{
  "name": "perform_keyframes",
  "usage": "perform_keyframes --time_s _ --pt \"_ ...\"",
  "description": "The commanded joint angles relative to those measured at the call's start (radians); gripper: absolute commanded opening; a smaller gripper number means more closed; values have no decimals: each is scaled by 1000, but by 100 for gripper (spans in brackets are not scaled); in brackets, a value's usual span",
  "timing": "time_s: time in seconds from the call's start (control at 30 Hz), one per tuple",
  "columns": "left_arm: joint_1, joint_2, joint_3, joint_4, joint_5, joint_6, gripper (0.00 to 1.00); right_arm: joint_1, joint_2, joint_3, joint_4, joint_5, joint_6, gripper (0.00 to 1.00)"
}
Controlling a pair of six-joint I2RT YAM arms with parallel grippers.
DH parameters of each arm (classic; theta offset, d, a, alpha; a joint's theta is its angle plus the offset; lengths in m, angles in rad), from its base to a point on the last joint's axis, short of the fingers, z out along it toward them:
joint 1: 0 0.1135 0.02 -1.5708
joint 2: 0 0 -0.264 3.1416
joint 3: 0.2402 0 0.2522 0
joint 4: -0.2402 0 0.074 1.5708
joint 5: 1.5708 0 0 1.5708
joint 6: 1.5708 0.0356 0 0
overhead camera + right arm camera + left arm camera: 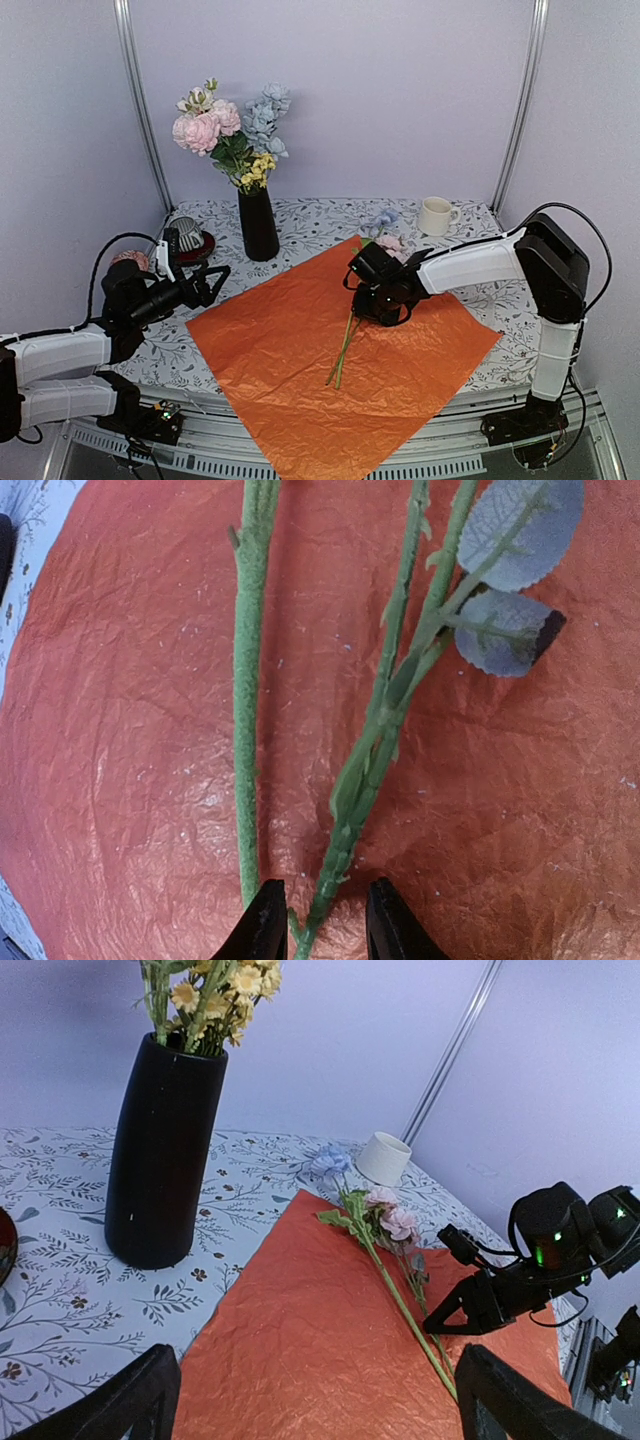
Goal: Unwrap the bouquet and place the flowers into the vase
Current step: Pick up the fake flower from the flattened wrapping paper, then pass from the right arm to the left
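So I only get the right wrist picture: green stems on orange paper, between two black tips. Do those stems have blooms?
Observer: Yes, the stems end in pink and pale blue blooms, lying near a white mug.
Visitor: And the vase?
Observer: The black vase stands upright beyond the orange paper, already holding flowers.
Visitor: And the other hand?
Observer: The left hand is open and empty, near the paper's left edge.

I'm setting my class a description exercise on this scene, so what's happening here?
Some flowers already stand in the black vase. Loose stems lie on the spread orange sheet, and the right claw straddles one; whether it grips is unclear. The left claw hangs open near the sheet's left corner.
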Motion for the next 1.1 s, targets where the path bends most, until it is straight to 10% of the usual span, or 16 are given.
perform_keyframes --time_s 0.0,0.23,0.83,1.07 --pt "7 6 -11 18 13 -1 98 5 66 54 -43 31 25 29" --pt "6 7 -12 20 11 2 98 5 4 26 -21 53 19 4" --pt "-4 -4 24 14 155 -78 95 9 -462 -341 467 -47 -269 2" --pt "-277 35 77 119 49 -204 93 111 -598 -483 828 -125 -529 3"
